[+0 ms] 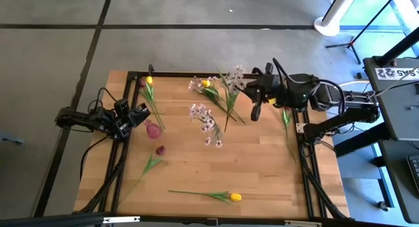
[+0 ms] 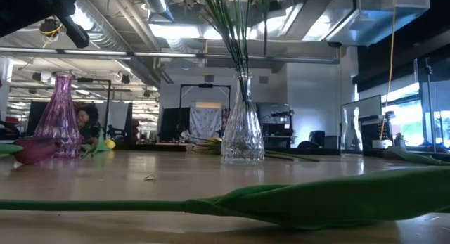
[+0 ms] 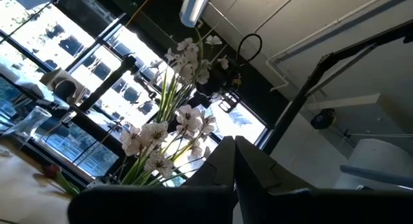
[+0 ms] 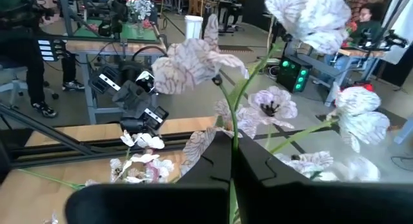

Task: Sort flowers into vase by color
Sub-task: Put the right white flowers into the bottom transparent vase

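Note:
My right gripper (image 1: 251, 89) (image 4: 231, 145) is over the table's far right part, shut on a spray of pale pink-white blossoms (image 1: 234, 76). My left gripper (image 1: 142, 113) (image 3: 233, 148) hovers shut and empty at the left edge, beside the pink vase (image 1: 152, 129) (image 2: 60, 117). The clear vase (image 2: 242, 135) at mid-table holds pale sprays (image 1: 208, 119). Lying flat on the wood are a yellow tulip (image 1: 149, 80), another yellow tulip (image 1: 207, 83) among pale blossoms, a dark red tulip (image 1: 160, 150), and a third yellow tulip (image 1: 236, 197) near the front edge. My right gripper pinches the pale spray's green stem (image 4: 236, 124) between its two shut fingers. The fingers come roughly level from the table's right side. The blossoms (image 4: 193, 56) fan out beyond the fingertips toward the table's left, off the wood.
A loose green stem (image 1: 287, 125) lies along the right edge. A second clear vase (image 2: 351, 140) stands at the right in the low view. The black frame rail (image 1: 196, 74) runs around the table. Bare wood lies right of centre toward the near edge.

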Motion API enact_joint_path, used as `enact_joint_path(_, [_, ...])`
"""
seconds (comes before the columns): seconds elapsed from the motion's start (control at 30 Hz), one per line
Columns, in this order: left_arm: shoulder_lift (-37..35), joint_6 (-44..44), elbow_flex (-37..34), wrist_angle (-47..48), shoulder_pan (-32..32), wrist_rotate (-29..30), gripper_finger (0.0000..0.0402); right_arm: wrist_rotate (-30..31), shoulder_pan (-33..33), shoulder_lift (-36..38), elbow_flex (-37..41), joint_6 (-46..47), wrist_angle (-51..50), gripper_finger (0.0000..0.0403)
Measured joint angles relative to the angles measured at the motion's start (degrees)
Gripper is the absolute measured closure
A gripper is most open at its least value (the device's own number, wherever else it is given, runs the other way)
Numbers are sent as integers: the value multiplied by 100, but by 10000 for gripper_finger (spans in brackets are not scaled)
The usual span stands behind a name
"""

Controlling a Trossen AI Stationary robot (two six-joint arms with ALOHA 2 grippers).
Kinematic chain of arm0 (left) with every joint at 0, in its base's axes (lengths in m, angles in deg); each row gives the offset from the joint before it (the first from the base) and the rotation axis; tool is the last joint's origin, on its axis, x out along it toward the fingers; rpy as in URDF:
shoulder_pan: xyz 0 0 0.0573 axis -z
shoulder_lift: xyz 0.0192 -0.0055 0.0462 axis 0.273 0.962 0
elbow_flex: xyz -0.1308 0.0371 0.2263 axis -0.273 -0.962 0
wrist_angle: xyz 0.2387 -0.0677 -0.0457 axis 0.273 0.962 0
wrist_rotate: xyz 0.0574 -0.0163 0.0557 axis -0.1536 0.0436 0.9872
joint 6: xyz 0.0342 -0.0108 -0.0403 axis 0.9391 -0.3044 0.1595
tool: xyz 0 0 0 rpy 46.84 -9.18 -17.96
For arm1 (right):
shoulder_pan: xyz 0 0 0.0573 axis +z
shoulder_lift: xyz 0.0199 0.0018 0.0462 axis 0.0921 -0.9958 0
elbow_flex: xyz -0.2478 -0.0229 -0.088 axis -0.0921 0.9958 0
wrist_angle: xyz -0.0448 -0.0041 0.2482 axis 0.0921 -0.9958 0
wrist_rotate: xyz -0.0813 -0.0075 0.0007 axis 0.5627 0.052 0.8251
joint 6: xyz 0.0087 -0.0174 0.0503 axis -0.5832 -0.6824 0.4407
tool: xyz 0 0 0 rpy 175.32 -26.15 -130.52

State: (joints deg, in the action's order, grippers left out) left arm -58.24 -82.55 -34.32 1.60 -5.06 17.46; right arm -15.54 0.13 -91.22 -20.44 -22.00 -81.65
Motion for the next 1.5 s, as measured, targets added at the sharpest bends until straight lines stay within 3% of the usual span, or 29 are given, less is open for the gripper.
enact_joint_path(0.67, [0,-103,2,4,2,-46,401,-28,-2,-369,7,-137,170,402])
enact_joint_path(1.03, [0,-91,2,25,2,-46,401,-129,397,-510,4,-579,-218,402])
enact_joint_path(1.3, [-2,-87,7,17,1,-46,401,-1449,448,-917,2,-616,-763,402])
enact_joint_path(1.5, [0,-92,5,18,2,-44,401,-2059,448,-1189,2,-554,-358,402])
